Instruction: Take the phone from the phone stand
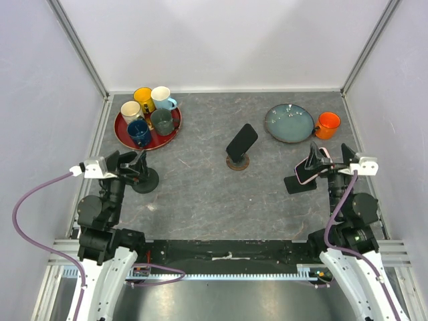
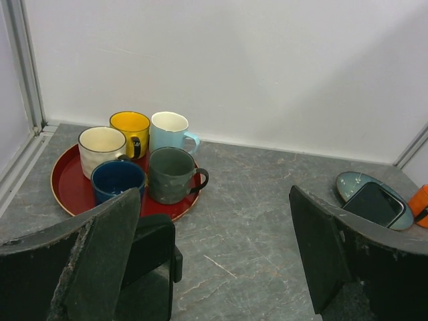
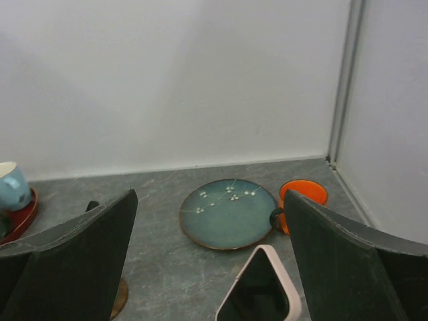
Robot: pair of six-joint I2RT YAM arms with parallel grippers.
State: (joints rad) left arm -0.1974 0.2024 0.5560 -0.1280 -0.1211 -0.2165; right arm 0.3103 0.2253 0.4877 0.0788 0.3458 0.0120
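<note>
A black phone (image 1: 242, 142) leans on a round brown phone stand (image 1: 237, 162) mid-table; in the left wrist view that phone (image 2: 374, 202) shows far right. A second phone in a pink case (image 1: 309, 168) rests on a black stand (image 1: 299, 184) at the right. My right gripper (image 1: 330, 158) hovers just in front of it, open, and the pink phone's top (image 3: 262, 289) rises between and below the fingers without touching them. The left gripper (image 1: 127, 162) is open over an empty black stand (image 1: 144, 180), whose upright (image 2: 151, 245) sits by the left finger (image 2: 100, 261).
A red tray (image 1: 123, 137) holding several mugs stands at the back left. A teal plate (image 1: 289, 123) and an orange mug (image 1: 328, 124) sit at the back right. Grey walls with metal frame posts close in three sides.
</note>
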